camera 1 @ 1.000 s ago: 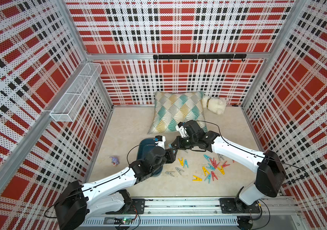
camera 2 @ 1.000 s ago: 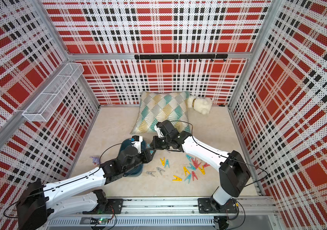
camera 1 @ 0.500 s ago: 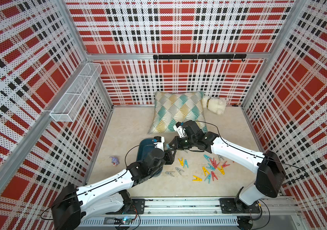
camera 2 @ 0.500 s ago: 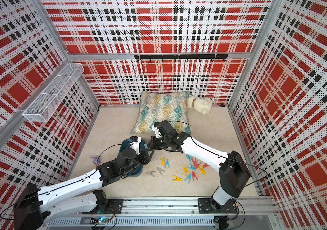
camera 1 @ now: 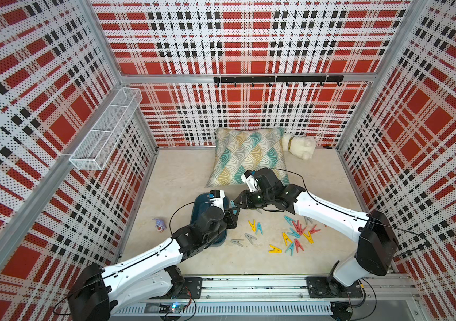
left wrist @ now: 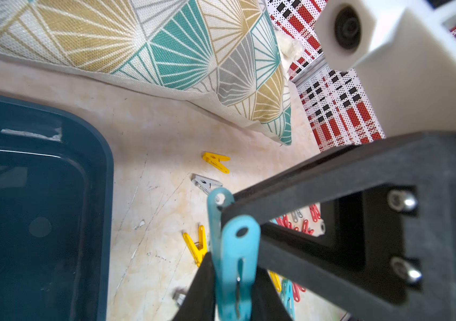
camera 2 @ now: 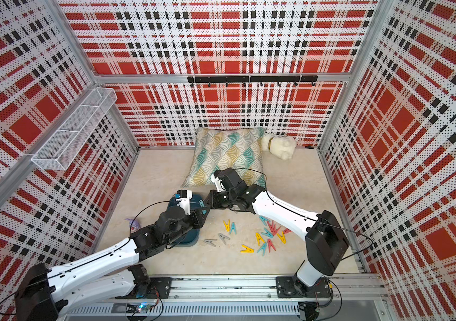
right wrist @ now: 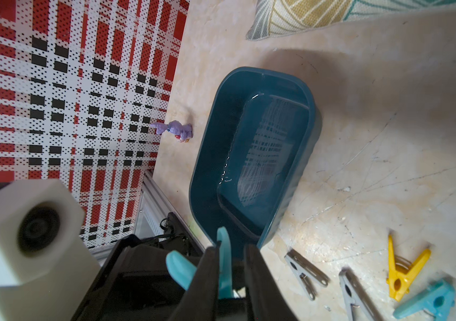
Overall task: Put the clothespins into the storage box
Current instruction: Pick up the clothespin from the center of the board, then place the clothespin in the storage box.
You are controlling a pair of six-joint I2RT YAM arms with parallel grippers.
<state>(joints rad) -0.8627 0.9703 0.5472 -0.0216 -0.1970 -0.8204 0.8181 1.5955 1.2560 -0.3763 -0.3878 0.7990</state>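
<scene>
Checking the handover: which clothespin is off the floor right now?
The teal clothespin pinched in the left gripper, clear of the floor; the other clothespins lie loose down on it.

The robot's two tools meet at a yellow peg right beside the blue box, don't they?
Not yellow: the peg is teal-blue, as the left wrist view shows. The rest holds: the left tool and the right tool meet at it beside the blue box.
</scene>
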